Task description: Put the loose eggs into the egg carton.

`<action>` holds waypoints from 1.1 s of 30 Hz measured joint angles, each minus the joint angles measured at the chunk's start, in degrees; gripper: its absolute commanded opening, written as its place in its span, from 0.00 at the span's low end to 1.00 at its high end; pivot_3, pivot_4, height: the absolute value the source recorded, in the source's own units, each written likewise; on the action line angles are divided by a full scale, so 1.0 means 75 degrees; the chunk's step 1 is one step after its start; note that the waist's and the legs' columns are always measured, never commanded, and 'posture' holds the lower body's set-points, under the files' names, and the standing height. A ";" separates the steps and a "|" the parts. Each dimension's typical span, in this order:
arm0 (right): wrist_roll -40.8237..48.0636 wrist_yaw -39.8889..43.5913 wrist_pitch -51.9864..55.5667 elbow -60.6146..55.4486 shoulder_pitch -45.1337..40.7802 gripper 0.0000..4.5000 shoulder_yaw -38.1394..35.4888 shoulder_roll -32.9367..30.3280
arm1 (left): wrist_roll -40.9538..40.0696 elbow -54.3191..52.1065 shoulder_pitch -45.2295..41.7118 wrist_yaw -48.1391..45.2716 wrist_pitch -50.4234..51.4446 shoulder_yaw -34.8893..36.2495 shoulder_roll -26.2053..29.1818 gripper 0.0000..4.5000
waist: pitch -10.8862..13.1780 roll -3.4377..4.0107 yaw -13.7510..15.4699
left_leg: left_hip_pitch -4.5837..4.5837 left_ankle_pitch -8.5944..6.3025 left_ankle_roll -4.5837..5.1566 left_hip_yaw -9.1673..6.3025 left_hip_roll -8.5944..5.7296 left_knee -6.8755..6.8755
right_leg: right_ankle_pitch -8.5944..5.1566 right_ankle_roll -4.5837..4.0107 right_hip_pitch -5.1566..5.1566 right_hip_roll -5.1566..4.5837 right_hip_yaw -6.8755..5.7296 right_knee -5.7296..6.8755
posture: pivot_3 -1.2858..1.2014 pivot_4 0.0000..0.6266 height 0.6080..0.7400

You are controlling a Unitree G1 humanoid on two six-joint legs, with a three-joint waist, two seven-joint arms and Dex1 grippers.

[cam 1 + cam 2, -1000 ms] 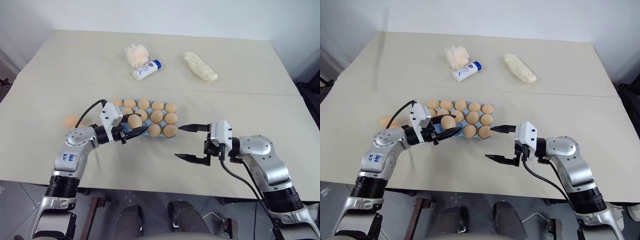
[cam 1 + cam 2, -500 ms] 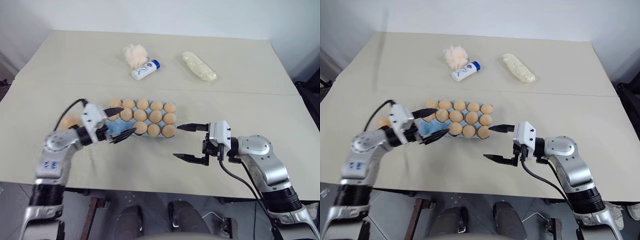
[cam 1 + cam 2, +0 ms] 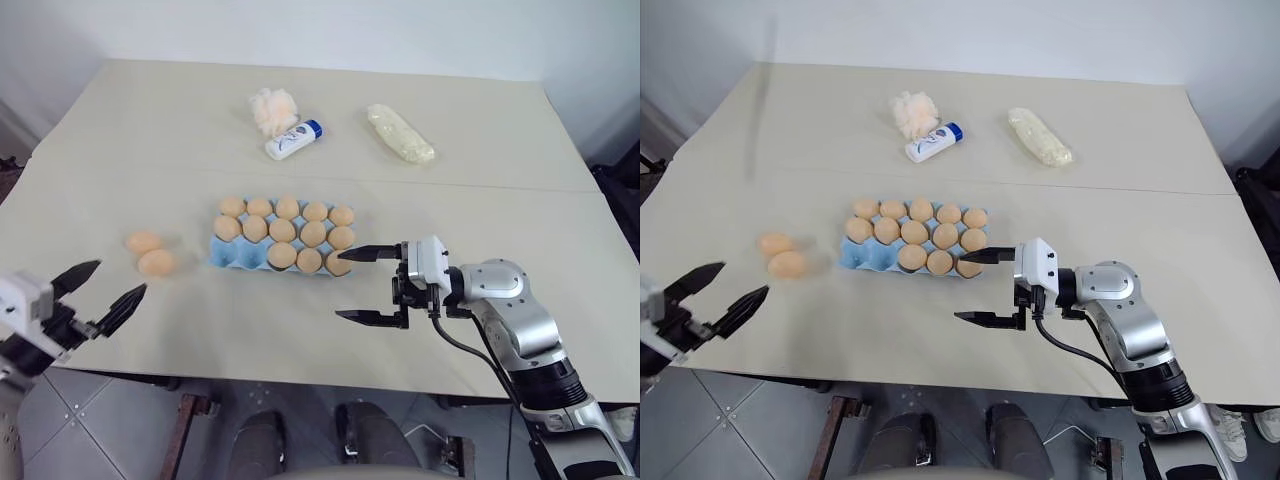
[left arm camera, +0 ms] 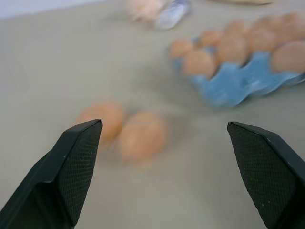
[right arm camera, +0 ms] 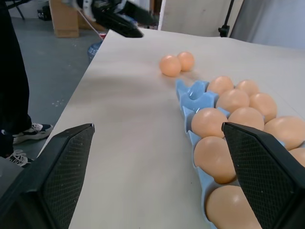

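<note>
Peach loose eggs [image 3: 150,254] – beside egg carton [image 3: 232,255] – untouched.

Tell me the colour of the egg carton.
Light blue; the egg carton shows best in the left eye view.

No legible text on the white bottle's label.

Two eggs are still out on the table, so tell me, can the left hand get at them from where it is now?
Probably yes. The left hand is open and empty, and the two loose eggs lie on bare table just ahead of it, with nothing between. The carton sits off to the side.
</note>
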 measured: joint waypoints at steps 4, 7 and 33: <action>-0.0001 0.0083 -0.0003 0.0080 -0.0002 1.00 -0.0005 0.0005 | 0.0017 0.0329 0.0455 0.0209 -0.0322 0.0432 -0.0313 0.99 | -0.0001 -0.0001 0.0014 | 0.0000 0.0000 0.0001 -0.0002 -0.0005 -0.0007 | 0.0001 -0.0002 0.0003 -0.0008 -0.0005 -0.0012 | 0.52 0.24 1.00; -0.0001 0.0120 -0.0004 0.0152 -0.0011 1.00 -0.0019 0.0002 | 0.0094 0.0516 0.0292 0.0357 -0.0450 0.0332 -0.0320 0.99 | -0.0002 -0.0003 0.0038 | 0.0000 0.0002 0.0004 -0.0016 -0.0010 -0.0008 | 0.0003 -0.0007 0.0011 -0.0019 -0.0023 -0.0020 | 0.52 0.24 1.00; -0.0066 -0.0342 0.0036 -0.0059 0.0019 1.00 -0.0047 -0.0001 | 0.1135 0.2569 -0.2650 0.0446 -0.0585 -0.2594 -0.0060 0.72 | -0.0003 -0.0006 0.0015 | -0.0005 0.0019 -0.0004 -0.0023 -0.0016 -0.0049 | 0.0005 -0.0010 -0.0005 -0.0032 -0.0069 -0.0022 | 0.52 0.24 1.00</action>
